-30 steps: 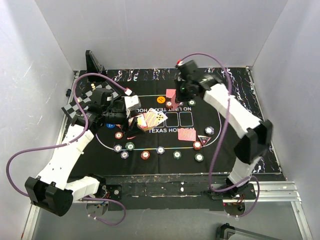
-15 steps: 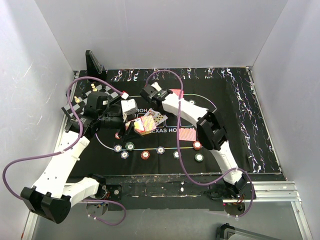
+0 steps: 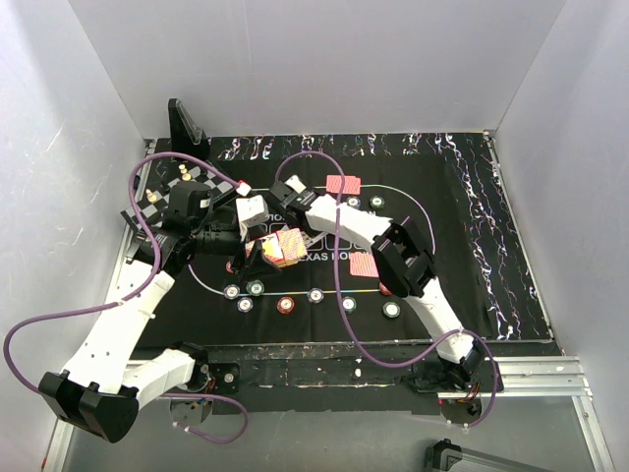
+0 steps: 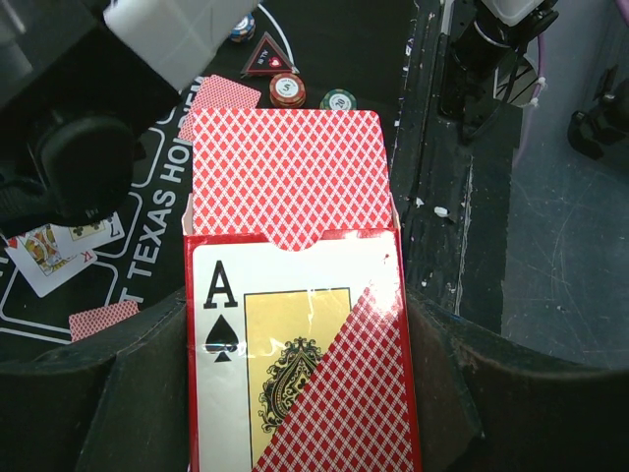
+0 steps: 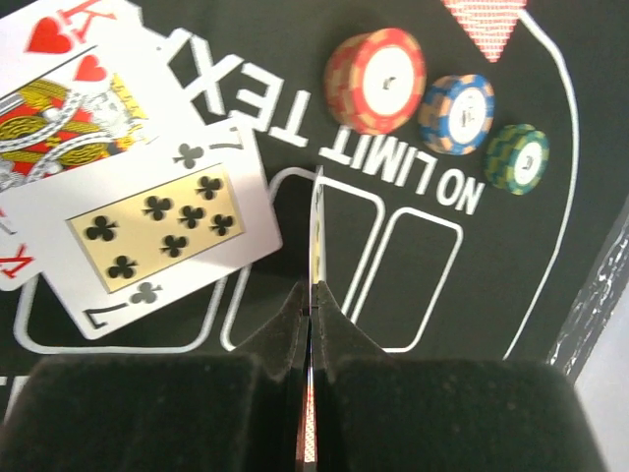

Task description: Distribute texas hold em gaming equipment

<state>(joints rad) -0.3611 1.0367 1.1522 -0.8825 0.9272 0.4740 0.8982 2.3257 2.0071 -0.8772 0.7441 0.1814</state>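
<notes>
L gripper (image 4: 295,413) is clamping deck box (image 4: 285,177), R gripper (image 5: 312,324) is pinching a card (image 5: 316,226) edge-on, red chip (image 5: 375,79) at its 1 o'clock.

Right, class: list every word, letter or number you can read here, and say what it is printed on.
"NO LIMIT TEX" and "TEXAS HO": the mat.
"A": the card box.
"7": the clubs card.
"K": the hearts card.
The chips: markings too blurred to read.

A card (image 5: 316,246) stands edge-on between my right fingers (image 5: 147,413); the seven of clubs (image 5: 162,231) lies left, chips (image 5: 456,114) ahead-right.
</notes>
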